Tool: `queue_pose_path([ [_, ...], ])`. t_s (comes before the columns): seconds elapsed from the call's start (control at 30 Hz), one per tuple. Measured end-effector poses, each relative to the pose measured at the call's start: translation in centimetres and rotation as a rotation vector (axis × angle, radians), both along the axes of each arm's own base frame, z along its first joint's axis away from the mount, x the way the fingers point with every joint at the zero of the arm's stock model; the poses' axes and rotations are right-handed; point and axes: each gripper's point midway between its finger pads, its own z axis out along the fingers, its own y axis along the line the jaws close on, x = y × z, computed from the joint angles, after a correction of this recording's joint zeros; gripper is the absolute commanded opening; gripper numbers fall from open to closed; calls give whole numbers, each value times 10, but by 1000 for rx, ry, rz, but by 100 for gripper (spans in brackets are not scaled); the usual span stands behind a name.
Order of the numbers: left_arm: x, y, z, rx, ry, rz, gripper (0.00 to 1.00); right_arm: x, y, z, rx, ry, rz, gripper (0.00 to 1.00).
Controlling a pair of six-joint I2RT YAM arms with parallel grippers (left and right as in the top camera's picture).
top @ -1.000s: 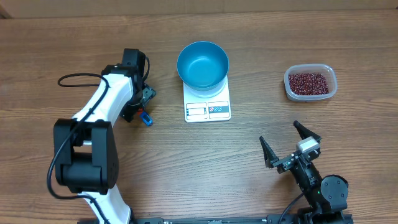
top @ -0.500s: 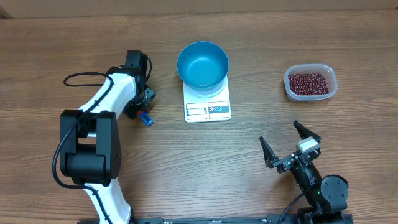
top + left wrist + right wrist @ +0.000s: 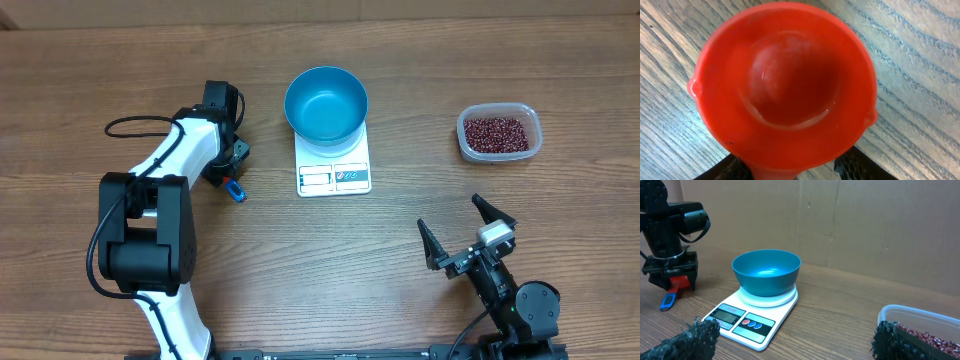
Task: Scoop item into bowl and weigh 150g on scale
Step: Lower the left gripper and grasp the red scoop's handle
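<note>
The blue bowl [image 3: 325, 103] [image 3: 766, 272] stands empty on the white scale [image 3: 334, 177] [image 3: 747, 325]. The item, dark red beans [image 3: 495, 131] [image 3: 935, 332], fills a clear tub at the right. A red scoop [image 3: 785, 85] lies bowl-up on the table left of the scale, its blue handle tip [image 3: 235, 191] [image 3: 667, 301] poking out. My left gripper [image 3: 228, 170] [image 3: 795, 170] reaches down over the scoop, its fingers [image 3: 855, 167] on either side of the handle, with wood still showing beside the right one. My right gripper [image 3: 466, 232] [image 3: 795, 340] stands open near the front right, holding nothing.
The clear tub [image 3: 530, 115] sits at the far right, well apart from the scale. A black cable [image 3: 130, 127] loops left of the left arm. A brown cardboard wall [image 3: 865, 225] rises behind the table.
The left arm has shifted slightly and settled over the scoop, with its jaws narrowing around the handle. The right arm, bowl, scale and tub have not moved.
</note>
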Motion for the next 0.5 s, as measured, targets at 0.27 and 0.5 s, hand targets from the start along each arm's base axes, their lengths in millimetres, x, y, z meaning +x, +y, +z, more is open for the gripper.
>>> queue_pose_path([
  [0.27, 0, 0, 0, 0, 1, -3, 45, 0, 0, 0, 0, 0, 0, 100],
  [0.5, -1, 0, 0, 0, 3, -3, 37, 0, 0, 0, 0, 0, 0, 100],
])
